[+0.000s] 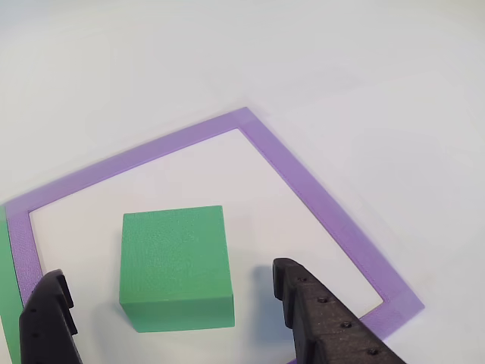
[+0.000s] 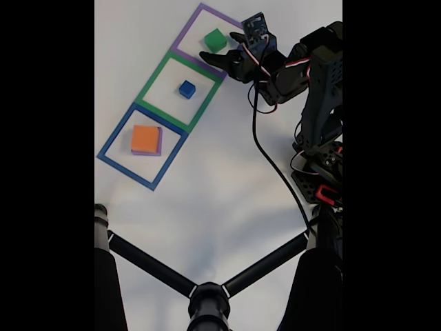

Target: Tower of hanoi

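On the white tabletop (image 2: 207, 200) three flat square frames lie in a diagonal row in the fixed view, each touching the next at an edge: a blue frame (image 2: 110, 141) nearest and furthest left, a green frame (image 2: 153, 81) in the middle, and a purple frame (image 2: 185, 31) at the far end.

The green block (image 2: 216, 39) sits inside the purple frame, clear of its edges. The small blue cube (image 2: 187, 89) stands alone near the middle of the green frame. In the blue frame the orange block (image 2: 145, 138) lies on top of the purple block (image 2: 159, 145), of which only a thin edge shows along the orange block's right and near sides.

The arm (image 2: 320, 103) reaches in from the right of the fixed view, and its black claw (image 2: 222, 47) hangs over the near right side of the purple frame, just beside the green block. The claw's fingers are spread apart with the green block between their tips. In the other view the green block (image 1: 176, 265) rests flat on the tabletop (image 1: 364, 68) inside the purple frame (image 1: 318, 201), with one black finger (image 1: 47, 318) at the lower left and the other at the lower right; the block lies between and a little ahead of them, and I see no contact with either finger. A strip of the green frame (image 1: 7, 303) shows at the left edge there.

A black cable (image 2: 275, 172) trails from the claw toward the near right, and a dark stand with three legs (image 2: 207, 296) occupies the near edge of the fixed view.
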Motion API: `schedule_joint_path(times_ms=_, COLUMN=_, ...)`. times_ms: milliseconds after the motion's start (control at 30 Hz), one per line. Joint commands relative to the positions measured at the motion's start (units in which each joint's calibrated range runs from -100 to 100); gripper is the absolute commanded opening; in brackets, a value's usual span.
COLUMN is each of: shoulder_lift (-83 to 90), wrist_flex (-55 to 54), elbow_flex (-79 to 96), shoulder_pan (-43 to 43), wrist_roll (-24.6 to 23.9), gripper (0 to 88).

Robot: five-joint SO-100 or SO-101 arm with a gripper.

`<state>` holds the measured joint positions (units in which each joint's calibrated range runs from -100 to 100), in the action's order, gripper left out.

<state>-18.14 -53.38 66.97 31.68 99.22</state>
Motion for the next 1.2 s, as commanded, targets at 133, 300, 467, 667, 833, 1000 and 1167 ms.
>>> schedule_joint_path(times_ms=133, shoulder_lift=-1.7, wrist_flex=-1.4, elbow_flex=-4.2, shoulder_pan=-2.2, wrist_roll=0.8, gripper=25.7)
schedule_joint_path(times_ms=300, shoulder_lift=-2.1, wrist_flex=-1.0, elbow_flex=-4.3, shoulder_pan=-2.7, wrist_roll=0.8, gripper=19.4)
schedule_joint_path(times_ms=467, shoulder_lift=-2.5, wrist_flex=-1.0, elbow_flex=-4.5, shoulder_pan=-3.3, wrist_roll=0.8, gripper=14.3)
schedule_joint_path(times_ms=667, shoulder_lift=-3.2, wrist_flex=-0.9, elbow_flex=-5.0, shoulder_pan=-3.7, wrist_roll=0.8, gripper=10.0)
schedule_joint_path(times_ms=833, shoulder_lift=-3.1, wrist_flex=-0.7, elbow_flex=-5.1, shoulder_pan=-3.9, wrist_roll=0.8, gripper=7.2)
schedule_joint_path(times_ms=1000, shoulder_lift=0.8, wrist_flex=3.6, elbow_flex=-5.0, shoulder_pan=-4.1, wrist_roll=0.8, gripper=6.6)
schedule_joint_path(times_ms=1167, shoulder_lift=11.6, wrist_flex=15.5, elbow_flex=-4.8, shoulder_pan=-5.0, wrist_roll=0.8, gripper=6.7)
